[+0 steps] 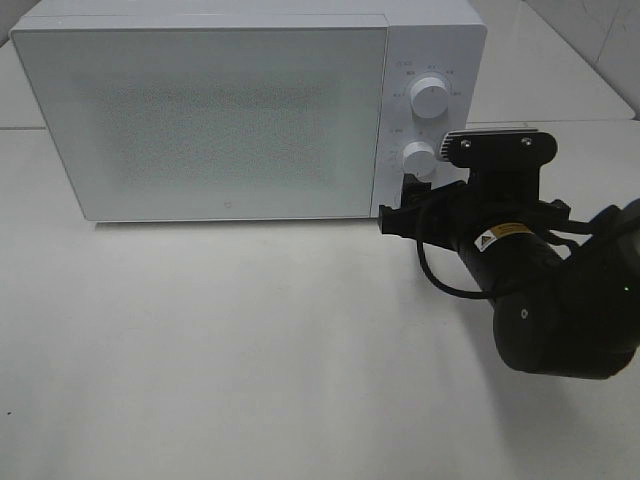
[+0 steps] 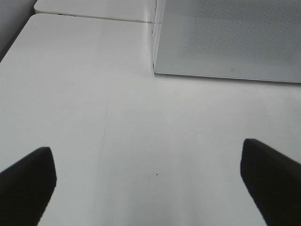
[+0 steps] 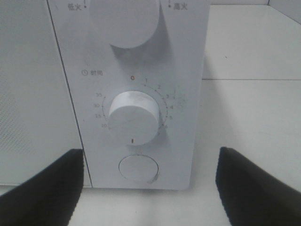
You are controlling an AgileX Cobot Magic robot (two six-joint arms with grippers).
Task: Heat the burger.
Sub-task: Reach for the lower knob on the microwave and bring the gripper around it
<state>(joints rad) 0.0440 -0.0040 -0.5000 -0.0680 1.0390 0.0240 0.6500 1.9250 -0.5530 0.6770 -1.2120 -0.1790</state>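
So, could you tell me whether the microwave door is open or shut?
Shut: the door lies flush with the control panel, with no gap showing.

The microwave [image 1: 230, 110] has its frosted door [image 1: 200, 120] shut, so its inside cannot be made out. In the exterior high view the right arm [image 1: 560, 300] runs off the right edge and covers part of the panel below the lower knob [image 1: 418, 158]. The print around both knobs is too small to read there. In the right wrist view the upper knob [image 3: 124, 21] is cut by the frame edge, and of the right end effector [image 3: 150, 188] only 2 dark finger ends [image 3: 42, 188] show. The left end effector [image 2: 150, 183] likewise shows only 2 cropped tips, with the microwave cut to 1 corner.
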